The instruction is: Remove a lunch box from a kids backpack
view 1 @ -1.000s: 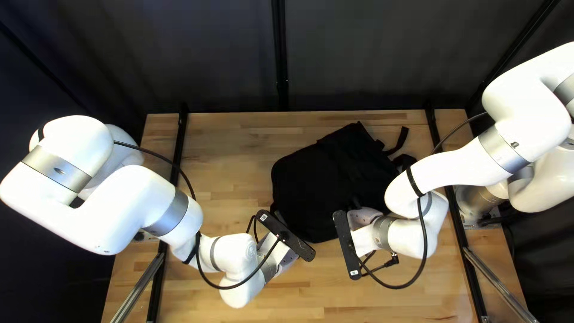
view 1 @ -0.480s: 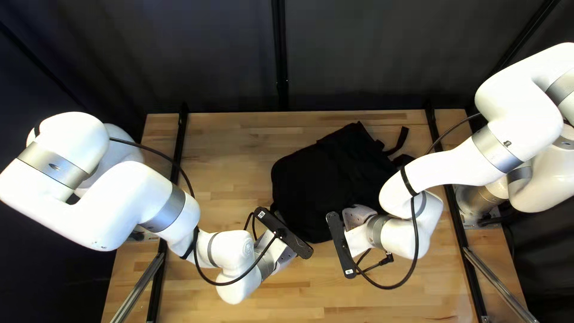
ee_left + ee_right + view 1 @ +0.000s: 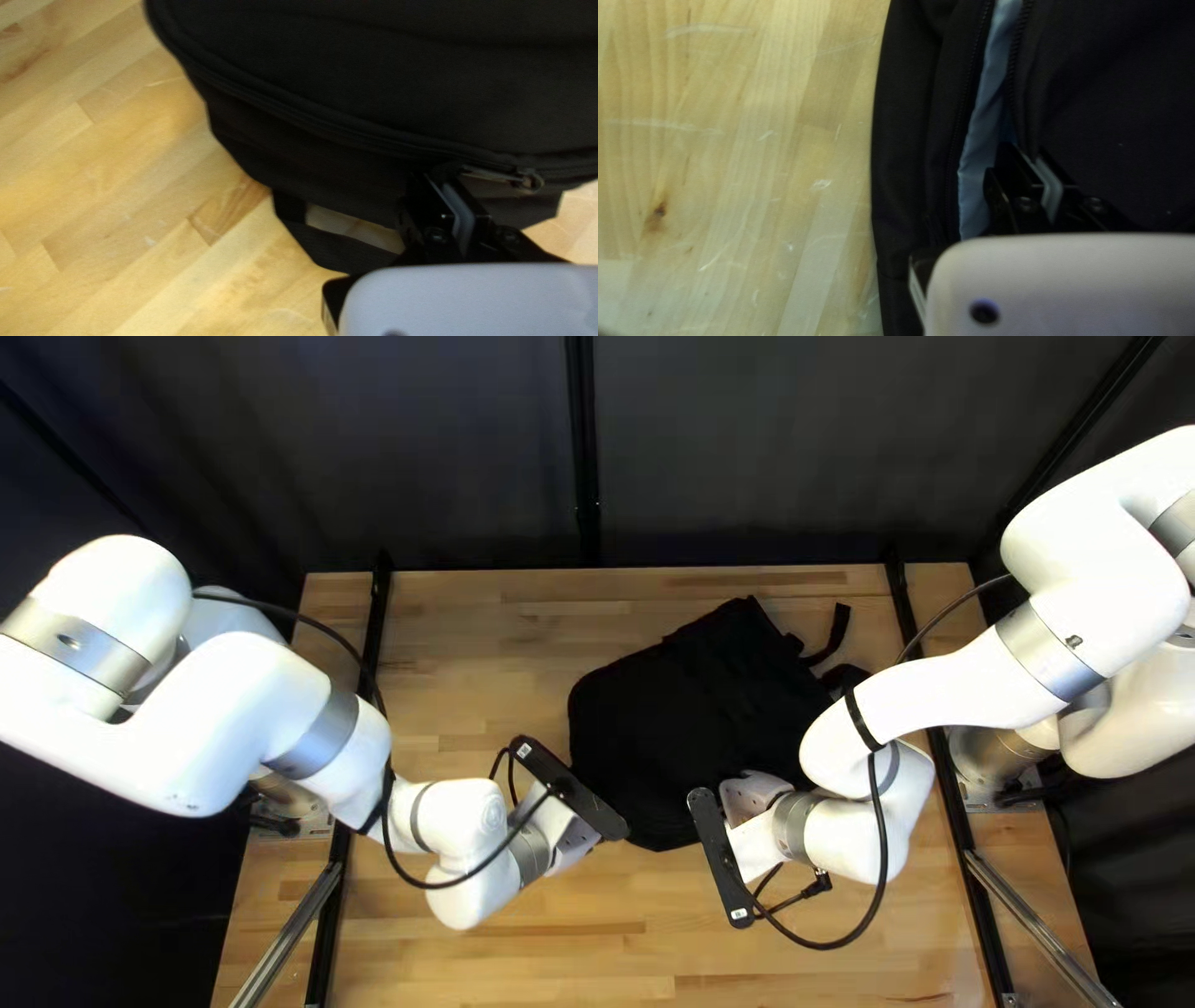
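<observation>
Backpack [image 3: 685,722] lies at two o'clock from my left gripper [image 3: 444,178] in the top left view, partly unzipped — left clamps the zipper pull [image 3: 495,176], right gripper [image 3: 1033,157] pinches the opening's edge [image 3: 1023,118]. Lunch box unseen — extraction remains.

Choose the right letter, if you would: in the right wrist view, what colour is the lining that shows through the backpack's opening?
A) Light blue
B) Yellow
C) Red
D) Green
A: a light blue strip of lining shows between the parted zipper edges of the black backpack.
</observation>
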Motion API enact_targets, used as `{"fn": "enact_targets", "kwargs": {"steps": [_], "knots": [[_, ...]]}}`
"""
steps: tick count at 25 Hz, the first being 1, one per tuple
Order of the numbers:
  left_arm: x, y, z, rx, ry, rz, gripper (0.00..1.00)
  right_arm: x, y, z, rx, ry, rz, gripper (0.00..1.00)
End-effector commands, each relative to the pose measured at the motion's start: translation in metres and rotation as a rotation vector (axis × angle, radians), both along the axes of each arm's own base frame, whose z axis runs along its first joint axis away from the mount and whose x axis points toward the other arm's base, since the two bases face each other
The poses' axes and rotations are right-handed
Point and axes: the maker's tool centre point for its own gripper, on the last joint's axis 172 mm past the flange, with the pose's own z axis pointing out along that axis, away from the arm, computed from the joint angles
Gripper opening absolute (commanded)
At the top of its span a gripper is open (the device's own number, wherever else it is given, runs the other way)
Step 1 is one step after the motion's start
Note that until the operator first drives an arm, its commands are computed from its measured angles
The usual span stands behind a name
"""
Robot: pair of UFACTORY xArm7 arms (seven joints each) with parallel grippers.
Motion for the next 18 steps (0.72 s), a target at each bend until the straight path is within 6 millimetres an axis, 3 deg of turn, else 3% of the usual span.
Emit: {"fn": "enact_targets", "kwargs": {"steps": [1, 18], "knots": [[-0.002, 0.009, 0.003, -0.007, 0.005, 0.007, 0.0, 0.004, 0.001, 0.001, 0.01, -0.001, 0.007, 0.0], [-0.021, 0.045, 0.006, -0.04, 0.043, 0.055, 0.0, 0.016, 0.012, 0.007, 0.017, 0.005, 0.043, 0.0]]}}
